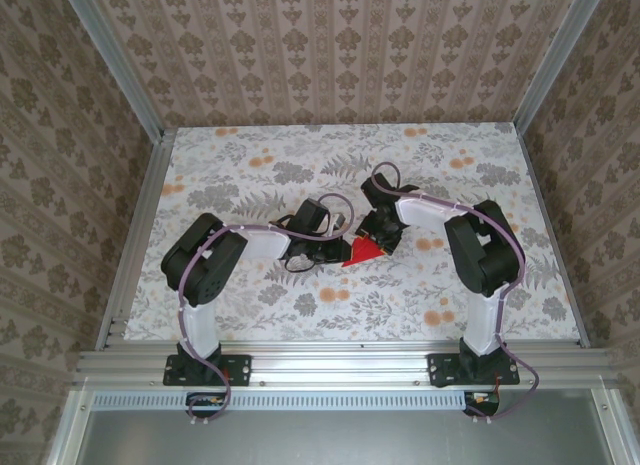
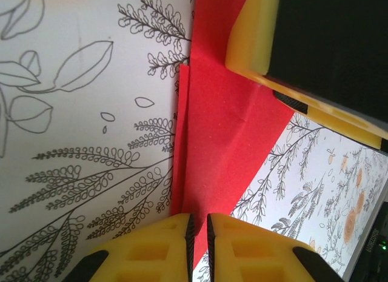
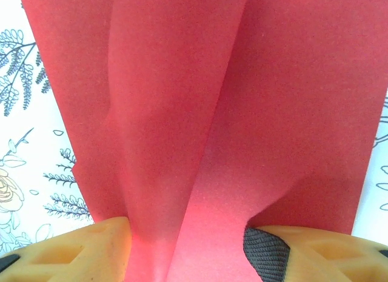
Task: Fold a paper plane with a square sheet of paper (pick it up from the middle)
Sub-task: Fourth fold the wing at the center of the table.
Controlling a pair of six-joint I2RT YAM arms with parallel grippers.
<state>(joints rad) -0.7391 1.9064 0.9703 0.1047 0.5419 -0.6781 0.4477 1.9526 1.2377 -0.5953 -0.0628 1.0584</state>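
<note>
The red sheet of paper (image 1: 363, 251) lies creased and folded into an angular shape at the middle of the table, between the two grippers. In the left wrist view my left gripper (image 2: 199, 233) is slightly open at the near tip of the paper (image 2: 224, 130), with only a thin gap between its yellow fingers. My right gripper (image 1: 379, 234) comes in from the far right; one of its yellow fingers (image 2: 254, 33) rests over the paper's far part. In the right wrist view my right gripper (image 3: 188, 258) stands open, its jaws wide apart, and a raised ridge of the paper (image 3: 182, 112) runs between them.
The floral tablecloth (image 1: 250, 175) covers the table. Patterned walls and aluminium frame rails (image 1: 140, 235) close it in on the left, right and back. Both arms' elbows (image 1: 205, 255) stand up on either side of the paper.
</note>
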